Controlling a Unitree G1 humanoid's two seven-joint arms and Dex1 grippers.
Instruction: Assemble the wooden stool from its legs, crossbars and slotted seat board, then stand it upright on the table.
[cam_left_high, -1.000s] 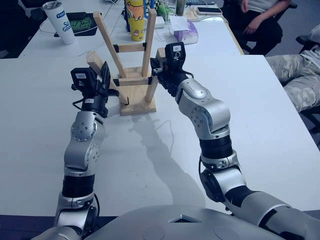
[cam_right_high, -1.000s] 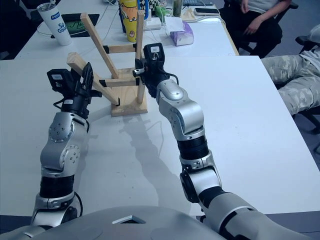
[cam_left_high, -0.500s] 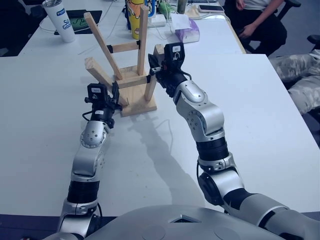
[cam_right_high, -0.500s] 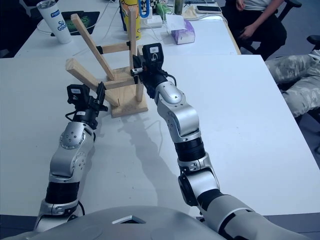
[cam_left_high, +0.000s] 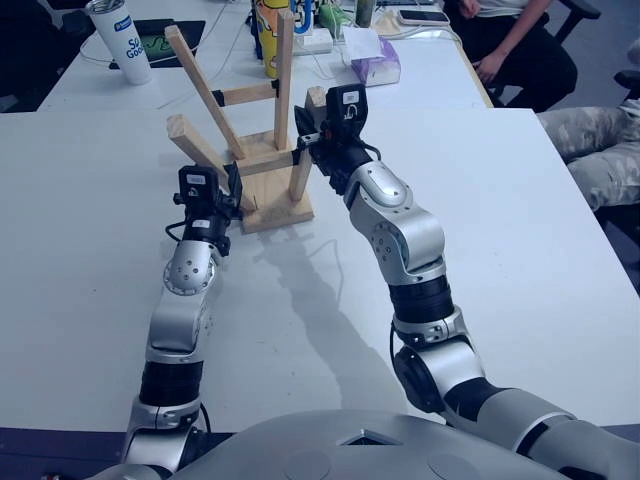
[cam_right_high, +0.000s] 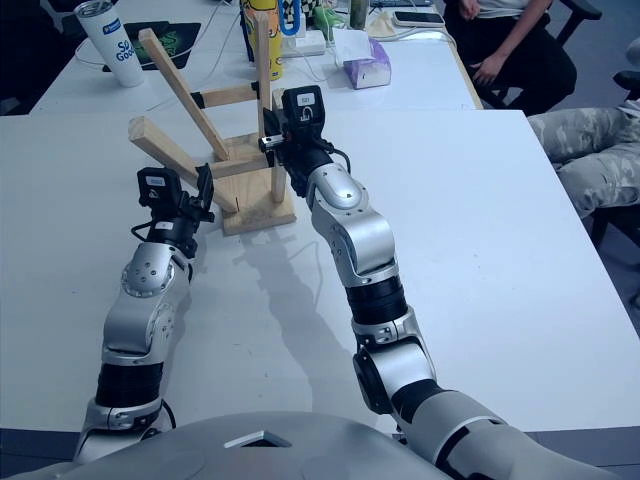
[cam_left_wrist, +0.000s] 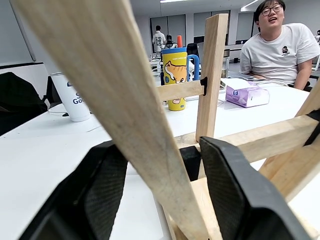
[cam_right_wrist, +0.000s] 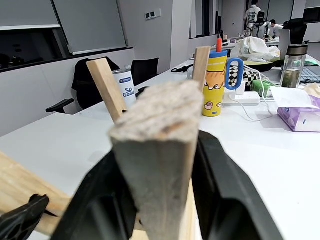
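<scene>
White table (cam_left_high: 520, 250) bears the upturned wooden stool (cam_left_high: 275, 205)

The left gripper (cam_left_high: 228, 190) covered part of the middle of the left leg (cam_left_high: 190, 135). The right gripper (cam_left_high: 322, 140) hid part of the upper half of the right leg (cam_left_high: 300, 182). Far back, the yellow cup (cam_left_high: 268, 50) was cut off by the top edge.

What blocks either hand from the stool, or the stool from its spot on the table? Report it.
Nothing visible does. The right hand is shut on one leg of the stool, the left hand sits at another, and the stool rests seat-down on the table. The yellow cup stands behind, apart.
</scene>
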